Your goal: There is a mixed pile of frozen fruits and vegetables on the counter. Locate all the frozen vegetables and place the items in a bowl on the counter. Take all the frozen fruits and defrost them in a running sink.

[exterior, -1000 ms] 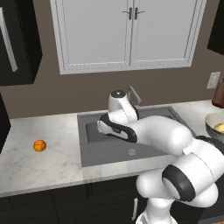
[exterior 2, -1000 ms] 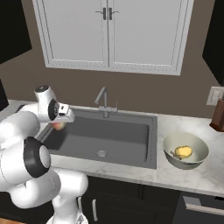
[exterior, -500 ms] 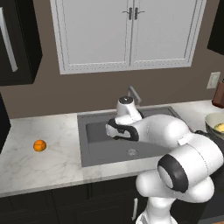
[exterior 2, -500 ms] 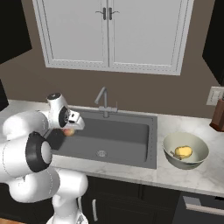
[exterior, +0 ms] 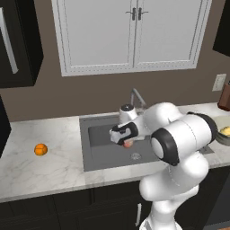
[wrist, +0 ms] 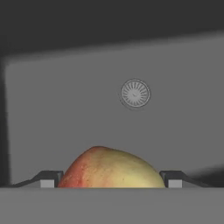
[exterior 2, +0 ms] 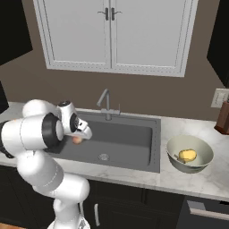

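1. Left base view: your white arm reaches from the lower right over the dark grey sink (exterior: 108, 148), set in the white marble counter (exterior: 40, 166). The gripper (exterior: 125, 140) hangs above the basin with a reddish-pink fruit (exterior: 128, 143) tucked under it. An orange ball (exterior: 41, 149) sits alone on the counter, well to the left of the sink, so one fruit is not yet moved. At the right edge, the rim of the bowl (exterior: 223, 136) is cut off by the frame, with something yellow inside.

2. Right base view: the gripper (exterior 2: 79, 136) shows at the sink's left end, the reddish fruit (exterior 2: 77, 140) peeking beneath it. The slim silver faucet (exterior 2: 105, 102) stands behind the basin; whether water runs you cannot tell here. On the counter to the right, the wide pale bowl (exterior 2: 173, 157) holds the yellow lumpy vegetable (exterior 2: 187, 155). The small grey-brown disc cannot be made out (it may lie hidden behind the yellow piece).

3. Hand view: the camera looks down into the basin at the round metal drain (wrist: 135, 93). The fruit (wrist: 109, 168), red on one side and yellowish on the other, fills the gap between the two dark fingertips (wrist: 49, 178), which stand wide and pinch it from both sides. Its lower half is cut off.

4. Progress, as a judgement: at least one vegetable is bowled, this fruit is about to reach the sink, and the orange ball remains.
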Tool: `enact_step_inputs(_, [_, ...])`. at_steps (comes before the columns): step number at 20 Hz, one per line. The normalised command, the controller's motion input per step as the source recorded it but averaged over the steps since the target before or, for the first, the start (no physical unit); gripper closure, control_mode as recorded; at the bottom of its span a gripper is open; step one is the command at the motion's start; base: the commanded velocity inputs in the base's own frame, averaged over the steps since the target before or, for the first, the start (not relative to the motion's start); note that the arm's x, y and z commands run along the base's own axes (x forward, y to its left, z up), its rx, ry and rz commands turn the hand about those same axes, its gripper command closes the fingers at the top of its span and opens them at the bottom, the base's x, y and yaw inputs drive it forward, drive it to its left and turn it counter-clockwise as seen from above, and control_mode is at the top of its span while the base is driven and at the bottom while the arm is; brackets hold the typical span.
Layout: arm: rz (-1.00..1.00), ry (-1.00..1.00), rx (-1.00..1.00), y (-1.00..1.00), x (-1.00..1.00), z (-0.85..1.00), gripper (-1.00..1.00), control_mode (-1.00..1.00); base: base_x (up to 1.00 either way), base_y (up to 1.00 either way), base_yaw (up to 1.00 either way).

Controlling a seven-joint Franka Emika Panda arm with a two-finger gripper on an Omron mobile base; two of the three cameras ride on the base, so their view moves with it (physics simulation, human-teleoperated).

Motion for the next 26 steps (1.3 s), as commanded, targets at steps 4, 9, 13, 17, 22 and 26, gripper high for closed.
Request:
enact_step_inputs(4, [-0.15,0.11,0.0,-0.25,0.28,-0.48,1.0,-1.0,0.0,0.0,0.0])
enact_step_inputs(9, [-0.12,0.03,0.0,-0.14,0.24,-0.47,1.0,-1.0,0.0,0.0,0.0])
enact_step_inputs(13, [-0.09,0.01,0.0,-0.06,0.39,-0.48,1.0,-1.0,0.0,0.0,0.0])
enact_step_inputs(17, [-0.08,0.01,0.0,-0.06,0.34,-0.5,1.0,-1.0,0.0,0.0,0.0])
enact_step_inputs(22, [-0.07,0.02,0.0,-0.03,0.31,-0.65,1.0,-1.0,0.0,0.0,0.0])
enact_step_inputs(26, [-0.06,0.03,0.0,-0.03,0.42,-0.61,1.0,-1.0,0.0,0.0,0.0])
